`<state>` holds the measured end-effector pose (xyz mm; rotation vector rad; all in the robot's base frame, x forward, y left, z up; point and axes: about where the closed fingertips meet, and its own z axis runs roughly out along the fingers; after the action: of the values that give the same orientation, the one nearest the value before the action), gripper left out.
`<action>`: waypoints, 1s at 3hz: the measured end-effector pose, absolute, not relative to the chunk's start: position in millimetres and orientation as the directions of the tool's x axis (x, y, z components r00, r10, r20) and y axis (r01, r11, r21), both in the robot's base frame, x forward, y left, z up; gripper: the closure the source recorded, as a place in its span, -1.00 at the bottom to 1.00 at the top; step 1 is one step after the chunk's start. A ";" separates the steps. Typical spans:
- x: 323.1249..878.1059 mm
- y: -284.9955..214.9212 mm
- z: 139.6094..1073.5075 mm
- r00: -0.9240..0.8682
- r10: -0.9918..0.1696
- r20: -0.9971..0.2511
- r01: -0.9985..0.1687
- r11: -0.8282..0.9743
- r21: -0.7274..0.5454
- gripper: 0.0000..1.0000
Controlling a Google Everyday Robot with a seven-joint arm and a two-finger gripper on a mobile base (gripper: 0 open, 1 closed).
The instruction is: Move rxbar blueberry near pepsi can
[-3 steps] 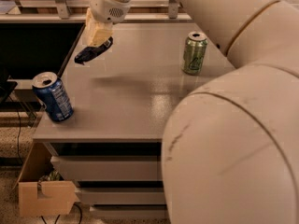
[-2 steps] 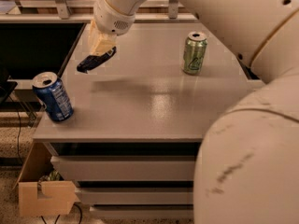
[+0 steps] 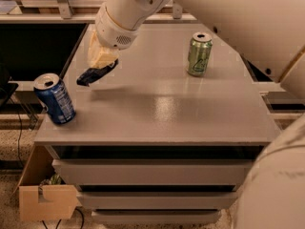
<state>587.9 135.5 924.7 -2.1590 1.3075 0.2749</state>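
rxbar: dark navy flat rxbar blueberry wrapper (image 3: pixel 96 74), tilted, off the surface, apart from can at lower left
gripper (image 3: pixel 101 64): above grey table (image 3: pixel 167 109), left side, clenched on wrapper
pepsi: blue pepsi can (image 3: pixel 55 100), upright, front-left corner
other: green soda can (image 3: pixel 199 54), upright, rear right

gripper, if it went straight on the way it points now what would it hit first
Probably the table top just beside the pepsi can: the gripper, shut on the rxbar blueberry, points down and left. Depth is unclear.

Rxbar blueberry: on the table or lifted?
Lifted. The gripper, over the table beyond the pepsi can, is shut on the rxbar blueberry, which hangs tilted above its shadow.
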 end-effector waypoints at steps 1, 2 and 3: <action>577.8 136.8 923.9 0.493 -0.733 -0.469 -0.862 -0.339 -0.377 0.67; 567.2 139.8 925.3 0.495 -0.728 -0.475 -0.861 -0.338 -0.379 0.20; 557.8 144.8 927.3 0.504 -0.719 -0.479 -0.857 -0.345 -0.384 -0.27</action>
<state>557.8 144.8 927.3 -2.1516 1.2856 0.2997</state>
